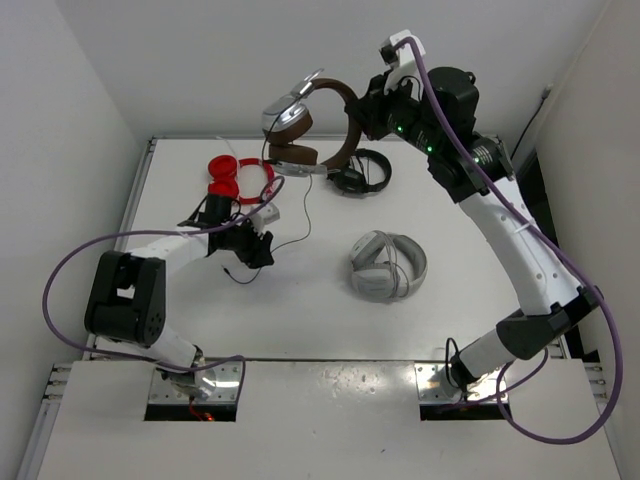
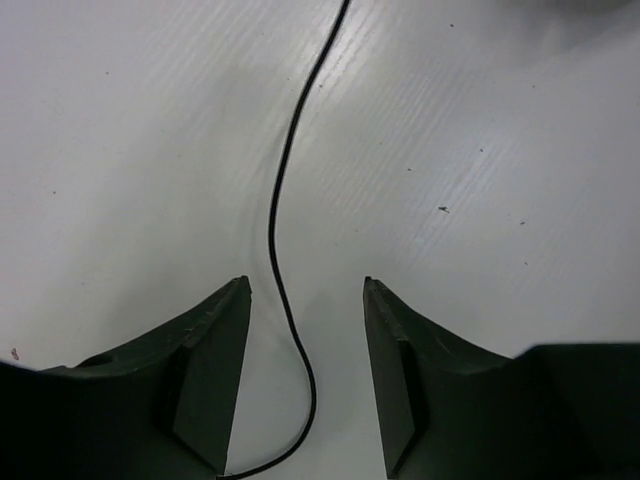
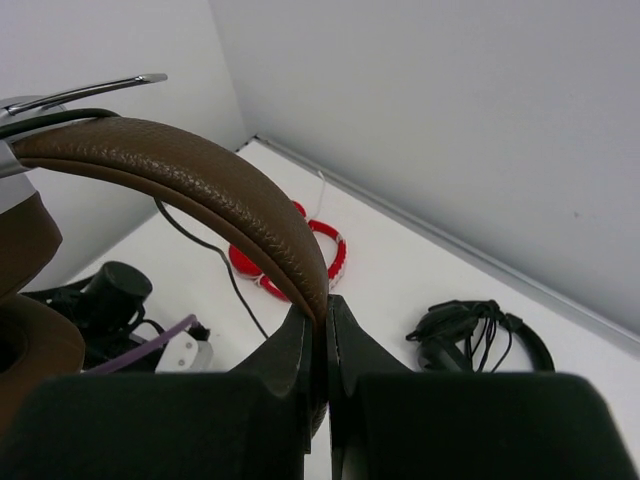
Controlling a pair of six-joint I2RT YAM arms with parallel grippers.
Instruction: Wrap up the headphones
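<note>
Headphones (image 1: 290, 122) hang from the right hand (image 3: 325, 300), clamped on the headband (image 3: 200, 180); left hand (image 2: 305, 285) gapes astride the cable (image 2: 272, 220). Unpinched, it could slip.

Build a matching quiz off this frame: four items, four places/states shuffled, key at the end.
Items
1. brown headphones
2. red headphones
3. light grey headphones
4. black cable

Places/states
A. lying near the middle of the table
B. running between the open fingers of the left gripper
C. lifted off the table, headband pinched by the right gripper
D. lying on the table toward its far left

Pairs: 1-C, 2-D, 3-A, 4-B
</note>
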